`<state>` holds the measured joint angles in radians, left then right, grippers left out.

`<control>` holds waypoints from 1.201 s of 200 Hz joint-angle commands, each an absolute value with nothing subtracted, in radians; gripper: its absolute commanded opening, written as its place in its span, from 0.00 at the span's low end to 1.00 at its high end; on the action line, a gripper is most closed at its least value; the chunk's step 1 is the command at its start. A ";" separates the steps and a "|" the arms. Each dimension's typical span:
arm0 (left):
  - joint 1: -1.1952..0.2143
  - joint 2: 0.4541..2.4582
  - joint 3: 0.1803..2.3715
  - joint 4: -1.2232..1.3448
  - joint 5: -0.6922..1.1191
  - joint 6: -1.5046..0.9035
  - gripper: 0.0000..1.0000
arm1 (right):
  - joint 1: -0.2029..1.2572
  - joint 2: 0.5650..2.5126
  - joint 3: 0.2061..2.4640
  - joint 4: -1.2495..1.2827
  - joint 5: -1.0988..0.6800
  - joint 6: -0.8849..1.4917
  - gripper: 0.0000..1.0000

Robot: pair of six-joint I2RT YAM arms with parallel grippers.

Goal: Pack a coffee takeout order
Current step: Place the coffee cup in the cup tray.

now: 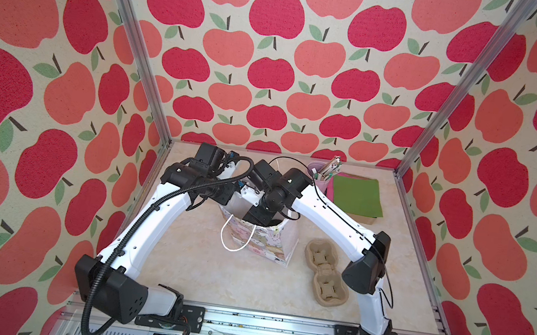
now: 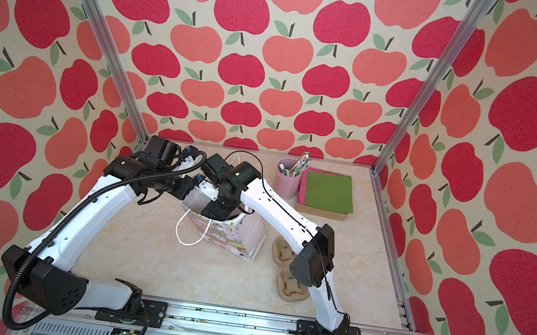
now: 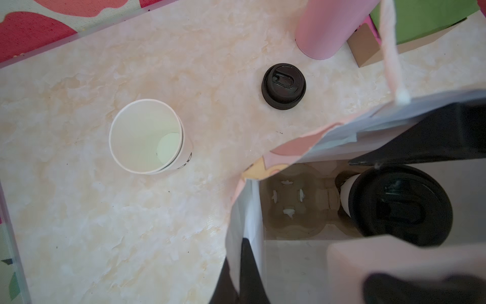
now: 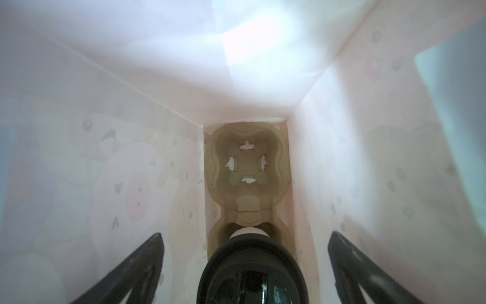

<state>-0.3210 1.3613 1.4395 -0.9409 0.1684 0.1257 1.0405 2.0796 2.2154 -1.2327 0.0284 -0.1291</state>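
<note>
**Two robot arms work at an open paper gift bag that holds a lidded coffee cup**

In both top views the arms' wrists cover most of the mouth of the paper bag [image 1: 260,244] [image 2: 226,236]. Its contents show only in the wrist views. The left gripper [image 3: 236,263] is blurred and cut off at the picture's edge. Its fingers are pressed together on the bag's wall near the rim. A pale pink blur close to that lens cannot be made out. An open cup [image 3: 146,136] and a loose lid [image 3: 283,86] appear only in the left wrist view, standing apart on the table, the lid near the pink holder.

Inside the bag a tan pulp carrier [image 4: 246,168] lies flat on the bottom, reaching almost wall to wall. The lidded cup [image 4: 249,268], white with a black lid, stands upright in one socket. The other socket shows its four slotted flaps. The right gripper [image 4: 246,235] is down inside the bag above the cup. Its fingers [image 4: 131,271] are spread wide, one on either side of the lid and not touching it.

At the back of the table [image 1: 210,273] the pink holder [image 1: 320,178] holds wrapped straws [image 1: 329,165]. Just beside it a green napkin [image 1: 357,194] tops pink napkins [image 2: 302,188] on a brown box [image 2: 321,212]. A second carrier [image 1: 325,271] lies just right of the bag, with the right arm partly over it. Open tabletop runs from the bag to the front rail and to the left wall.
</note>
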 commanded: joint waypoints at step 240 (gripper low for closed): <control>-0.345 1.346 1.422 -0.888 0.157 0.103 0.00 | 0.992 1.688 1.798 -0.708 -0.085 -0.009 0.92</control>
